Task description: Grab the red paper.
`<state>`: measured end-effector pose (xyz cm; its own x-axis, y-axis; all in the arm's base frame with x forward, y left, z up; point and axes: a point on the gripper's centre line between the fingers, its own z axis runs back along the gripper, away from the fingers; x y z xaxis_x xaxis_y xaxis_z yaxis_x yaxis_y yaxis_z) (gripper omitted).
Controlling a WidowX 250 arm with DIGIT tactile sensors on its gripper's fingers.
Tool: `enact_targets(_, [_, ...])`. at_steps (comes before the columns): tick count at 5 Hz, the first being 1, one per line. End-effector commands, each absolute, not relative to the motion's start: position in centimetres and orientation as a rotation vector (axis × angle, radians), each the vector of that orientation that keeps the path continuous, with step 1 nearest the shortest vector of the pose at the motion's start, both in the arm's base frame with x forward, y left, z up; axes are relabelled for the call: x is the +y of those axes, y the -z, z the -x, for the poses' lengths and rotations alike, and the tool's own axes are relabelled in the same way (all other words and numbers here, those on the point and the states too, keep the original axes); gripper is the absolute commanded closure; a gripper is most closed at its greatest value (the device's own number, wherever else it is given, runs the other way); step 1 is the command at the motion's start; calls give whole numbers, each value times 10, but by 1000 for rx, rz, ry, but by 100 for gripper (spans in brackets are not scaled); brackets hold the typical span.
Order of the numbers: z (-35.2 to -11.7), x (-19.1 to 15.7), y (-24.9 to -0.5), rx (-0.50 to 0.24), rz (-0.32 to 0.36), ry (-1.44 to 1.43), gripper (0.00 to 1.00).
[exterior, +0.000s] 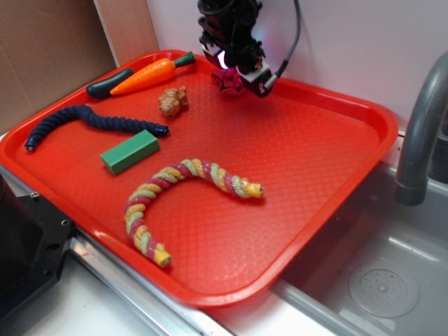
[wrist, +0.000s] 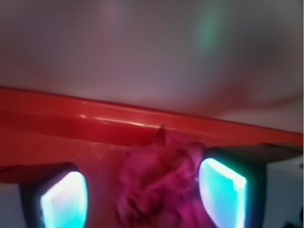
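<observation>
The red paper (exterior: pixel 229 82), a small dark red wrinkly wad, lies at the back of the red tray (exterior: pixel 350 105) close to its far rim. My gripper (exterior: pixel 236 74) hangs right over it, pointing down. In the wrist view the red paper (wrist: pixel 161 185) sits between the two lit fingertips of the gripper (wrist: pixel 142 194). It touches the right pad (wrist: pixel 222 190), and a gap of tray floor shows between it and the left pad (wrist: pixel 64 202). The jaws stand open around the wad. The tray's far rim (wrist: pixel 95 118) runs just behind it.
On the tray lie an orange carrot (exterior: pixel 150 75), a dark green vegetable (exterior: pixel 108 82), a tan knobbly lump (exterior: pixel 173 100), a dark blue rope (exterior: pixel 91 120), a green block (exterior: pixel 130 151) and a striped rope (exterior: pixel 189 189). A grey faucet (exterior: pixel 420 133) and sink (exterior: pixel 378 280) are at the right.
</observation>
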<state>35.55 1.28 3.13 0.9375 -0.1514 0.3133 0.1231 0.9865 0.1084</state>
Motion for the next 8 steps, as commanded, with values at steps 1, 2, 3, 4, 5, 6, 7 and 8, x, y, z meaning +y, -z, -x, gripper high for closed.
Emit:
enact_targets(1, [-354,16,-22,-285,-64,151,82])
enact_targets(2, [-343,18,-34,-266,-7,138,100])
enact_targets(3, [-322,18,-57,-192,36,88,100])
enact_targets(4, [-286,10,-100,-133,26,42,100])
enact_targets(5, [-244,6,-151,-131,85,-4,100])
enact_targets(6, [-219,0,-201,-131,79,-105,100])
enact_targets(7, [-216,-12,-208,-83,74,-90,100])
enact_targets(8, [-219,-15,-195,-53,4,-117,100])
